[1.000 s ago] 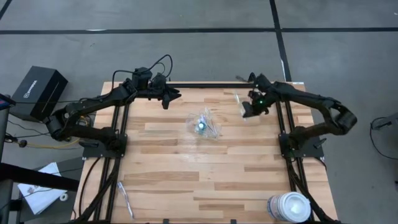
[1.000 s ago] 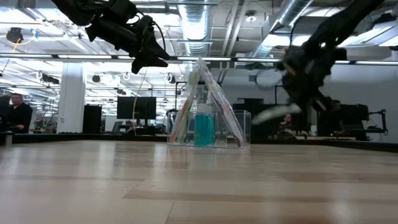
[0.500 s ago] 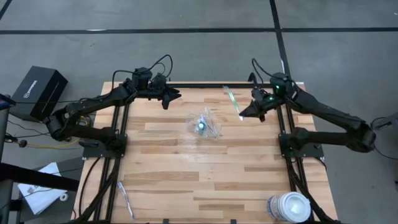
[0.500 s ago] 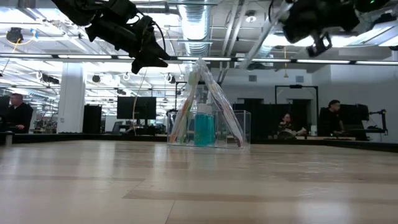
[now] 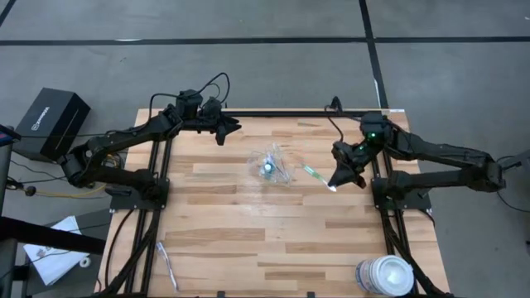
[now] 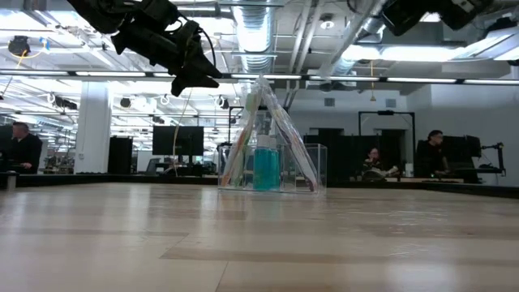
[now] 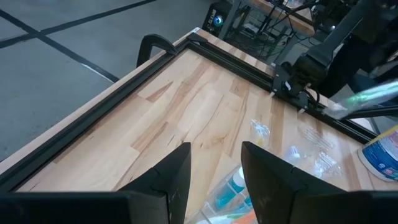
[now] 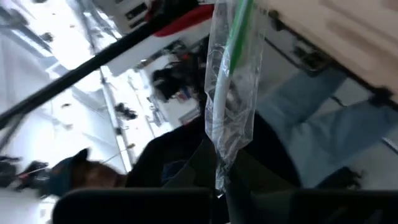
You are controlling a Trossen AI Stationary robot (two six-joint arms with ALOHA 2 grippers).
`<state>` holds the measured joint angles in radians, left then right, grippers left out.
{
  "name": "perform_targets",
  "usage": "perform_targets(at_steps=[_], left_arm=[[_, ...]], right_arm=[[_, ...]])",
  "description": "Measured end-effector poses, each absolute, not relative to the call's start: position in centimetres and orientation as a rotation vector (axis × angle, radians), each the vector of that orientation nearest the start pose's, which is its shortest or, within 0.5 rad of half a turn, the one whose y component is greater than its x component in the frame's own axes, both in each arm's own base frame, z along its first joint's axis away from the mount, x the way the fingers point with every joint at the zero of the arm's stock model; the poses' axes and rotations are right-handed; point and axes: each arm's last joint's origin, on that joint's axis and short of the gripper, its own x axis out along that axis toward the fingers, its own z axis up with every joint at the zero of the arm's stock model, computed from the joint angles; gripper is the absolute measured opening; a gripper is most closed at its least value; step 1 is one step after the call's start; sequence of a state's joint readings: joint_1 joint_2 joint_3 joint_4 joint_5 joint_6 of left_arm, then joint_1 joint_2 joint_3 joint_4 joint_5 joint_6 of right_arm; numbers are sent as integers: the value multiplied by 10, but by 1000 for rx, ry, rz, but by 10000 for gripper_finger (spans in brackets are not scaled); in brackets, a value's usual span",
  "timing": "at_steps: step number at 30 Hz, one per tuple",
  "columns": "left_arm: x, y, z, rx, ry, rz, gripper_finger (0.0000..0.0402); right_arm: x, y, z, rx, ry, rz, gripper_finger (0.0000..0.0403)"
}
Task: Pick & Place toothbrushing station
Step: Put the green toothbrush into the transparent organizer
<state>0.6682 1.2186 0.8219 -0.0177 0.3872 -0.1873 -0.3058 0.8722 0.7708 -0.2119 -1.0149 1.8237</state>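
The clear plastic container (image 5: 272, 165) stands mid-table with toothbrushes and a blue-teal tube (image 6: 266, 168) leaning up inside it. My right gripper (image 5: 334, 183) hovers just right of it, shut on a green toothbrush in a clear wrapper (image 5: 313, 172). My left gripper (image 5: 229, 127) hangs open above the table's far left part, with nothing between its fingers (image 7: 179, 176). A further wrapped toothbrush (image 5: 166, 265) lies flat by the near left edge. My right gripper pinches the wrapped toothbrush between its two fingers by one end of the wrapper (image 8: 219, 167). The toothbrush sticks out sideways from the fingertips, across the line of the fingers, toward the container. It is lifted clear of the table.
A large white round tub (image 5: 385, 275) stands at the near right corner. A black box (image 5: 51, 122) sits on the floor off the table's left side. People sit in the room beyond the far edge (image 6: 375, 165).
My right gripper has risen from the table's far right part with the wrapped toothbrush, come toward the near edge and rolled its wrist. The toothbrush, low over the table a second ago, now points toward the container, well above the table.
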Motion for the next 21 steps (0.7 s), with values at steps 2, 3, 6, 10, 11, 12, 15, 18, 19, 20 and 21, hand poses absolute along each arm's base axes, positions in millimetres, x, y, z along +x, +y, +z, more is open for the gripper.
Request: perform_targets(at_steps=[2,3,6,10,11,12,15,18,19,20,21], left_arm=[[215,155,274,-393,333,313,136],[215,155,274,-393,333,313,136],[215,155,274,-393,333,313,136],[215,155,274,-393,333,313,136],[215,155,274,-393,333,313,136],[215,155,274,-394,333,313,136],[215,155,274,-401,332,308,136],[215,155,274,-421,330,309,136],[215,155,274,-429,329,311,136],[215,155,274,-437,328,312,136],[215,155,274,-447,326,313,136]], right_arm=[[180,-30,321,1929,793,301,1],[182,-29,324,1938,772,306,1],[191,-24,326,2011,719,272,1],[200,-15,322,2067,795,264,1],[204,-12,319,2081,824,253,1],[207,-10,317,2100,846,242,1],[217,-6,316,2151,845,250,2],[229,-7,316,2206,795,262,4],[233,-7,315,2215,801,248,4],[237,-9,314,2222,801,237,4],[242,-11,313,2226,797,229,3]])
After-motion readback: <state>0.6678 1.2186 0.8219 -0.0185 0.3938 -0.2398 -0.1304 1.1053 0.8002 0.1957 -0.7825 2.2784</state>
